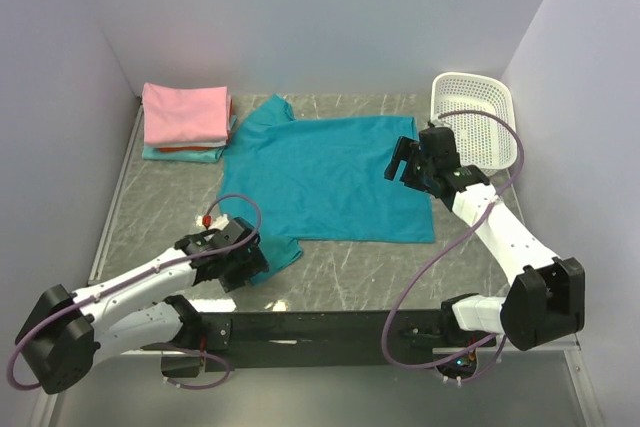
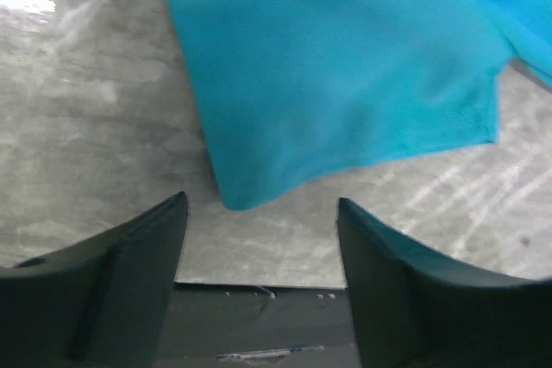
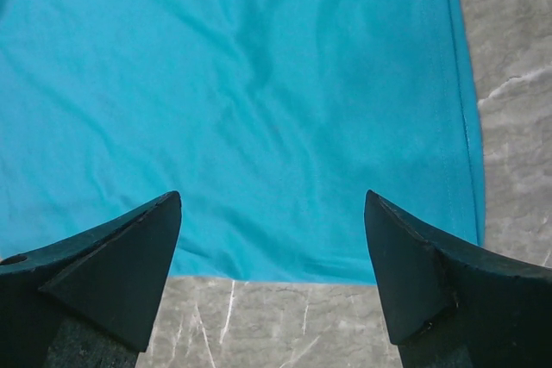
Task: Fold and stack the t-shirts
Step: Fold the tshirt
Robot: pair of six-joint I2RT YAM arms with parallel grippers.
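Note:
A teal-blue t-shirt [image 1: 330, 177] lies spread flat in the middle of the table. My left gripper [image 1: 252, 257] stands open at its near-left sleeve. In the left wrist view the sleeve tip [image 2: 345, 75] lies just ahead of the left gripper [image 2: 263, 208], with nothing between the fingers. My right gripper [image 1: 402, 165] hovers open over the shirt's right hem. In the right wrist view the right gripper [image 3: 272, 204] straddles the hem edge of the teal cloth [image 3: 259, 101] without holding it. A folded pink t-shirt [image 1: 185, 112] tops a stack at the back left, with an aqua one [image 1: 190, 155] and a sliver of red beneath.
A white lattice basket [image 1: 472, 117] stands at the back right, just behind the right arm. Pale walls close in the table on the left, back and right. A black rail [image 1: 320, 327] runs along the near edge between the arm bases.

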